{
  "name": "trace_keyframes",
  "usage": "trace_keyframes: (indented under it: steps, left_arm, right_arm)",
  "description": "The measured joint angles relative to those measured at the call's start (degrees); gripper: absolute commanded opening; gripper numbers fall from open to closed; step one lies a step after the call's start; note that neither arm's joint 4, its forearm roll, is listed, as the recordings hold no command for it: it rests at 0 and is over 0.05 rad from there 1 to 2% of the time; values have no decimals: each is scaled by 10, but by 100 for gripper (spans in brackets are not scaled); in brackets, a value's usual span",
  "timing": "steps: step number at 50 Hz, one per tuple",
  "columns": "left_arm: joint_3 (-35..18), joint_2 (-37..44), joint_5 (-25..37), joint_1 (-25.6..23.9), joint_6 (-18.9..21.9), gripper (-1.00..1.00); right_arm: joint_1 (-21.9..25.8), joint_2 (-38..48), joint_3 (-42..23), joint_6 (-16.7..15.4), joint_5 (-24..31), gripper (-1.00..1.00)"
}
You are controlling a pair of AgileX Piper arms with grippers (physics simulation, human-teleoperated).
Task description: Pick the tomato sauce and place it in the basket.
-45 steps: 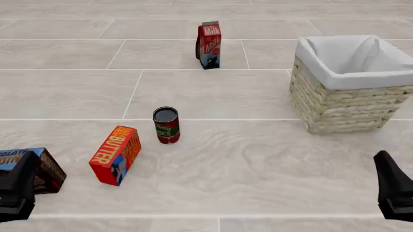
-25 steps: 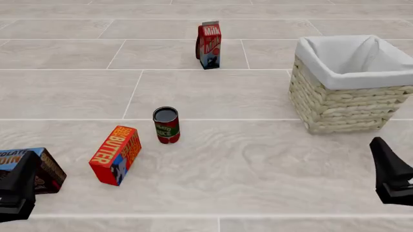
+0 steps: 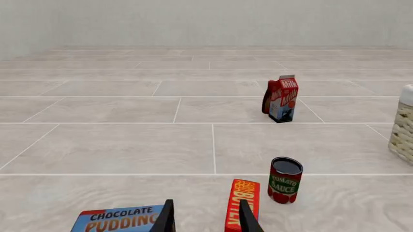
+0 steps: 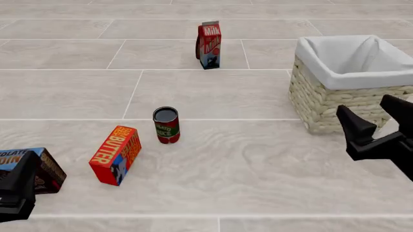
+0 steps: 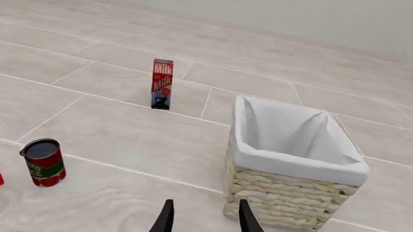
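Small red-and-green tomato sauce can (image 4: 166, 125) stands upright mid-table, well left of the white-lined wicker basket (image 4: 335, 104). Right gripper (image 4: 377, 123), fingers parted and empty, should descend squarely around the can's sides; left gripper (image 3: 205, 217) also parted.

— How did the left gripper (image 4: 18, 186) sit?

— Low at the near left corner of the front view, barely inside the picture. Its two dark fingers (image 3: 166, 218) stood apart with nothing between them.

— And the right gripper (image 4: 377, 121)?

— It reached in from the right edge, raised above the counter, black fingers (image 4: 353, 126) pointing up and forward, spread open and empty. Its wrist view showed the same parted tips.
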Motion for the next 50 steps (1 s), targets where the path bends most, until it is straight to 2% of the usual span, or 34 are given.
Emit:
trace_keyframes:
  steps: [8, 26, 50]
  left_arm:
    - [0, 0, 0, 0, 0, 100]
    - [0, 0, 0, 0, 0, 100]
    - [0, 0, 0, 0, 0, 100]
  right_arm:
    - [43, 88, -35, -10, -35, 100]
    - [163, 259, -138, -7, -59, 100]
    - [261, 420, -213, -8, -101, 100]
